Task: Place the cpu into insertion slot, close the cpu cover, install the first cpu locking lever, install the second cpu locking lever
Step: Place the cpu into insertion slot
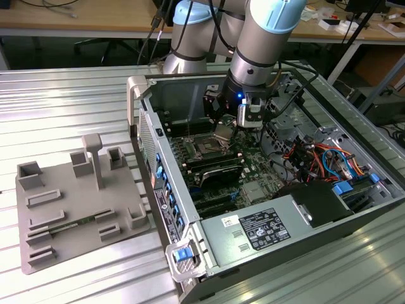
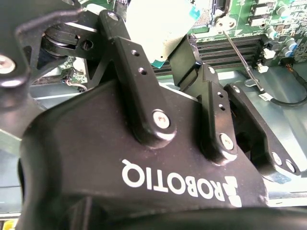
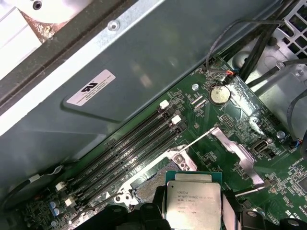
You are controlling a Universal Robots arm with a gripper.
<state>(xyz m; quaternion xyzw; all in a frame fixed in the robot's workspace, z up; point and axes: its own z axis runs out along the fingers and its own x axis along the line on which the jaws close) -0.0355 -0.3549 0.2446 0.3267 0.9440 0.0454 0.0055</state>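
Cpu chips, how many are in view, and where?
1. The cpu is clamped in the hand, close to the insertion slot. The arm hides part of the board.

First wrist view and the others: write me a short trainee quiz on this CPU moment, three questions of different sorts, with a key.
1. True or false: the cpu is seated flat in the insertion slot.
2. Multiple choice: the gripper is A) open over the memory slots, B) shut on the cpu, C) shut on a locking lever.
3. Fill in: the grey fixture plate lies on the exterior view's ____ of the computer case.

Key: 1 false, the cpu is held between the fingers, over the board beside the slot; 2 B; 3 left.
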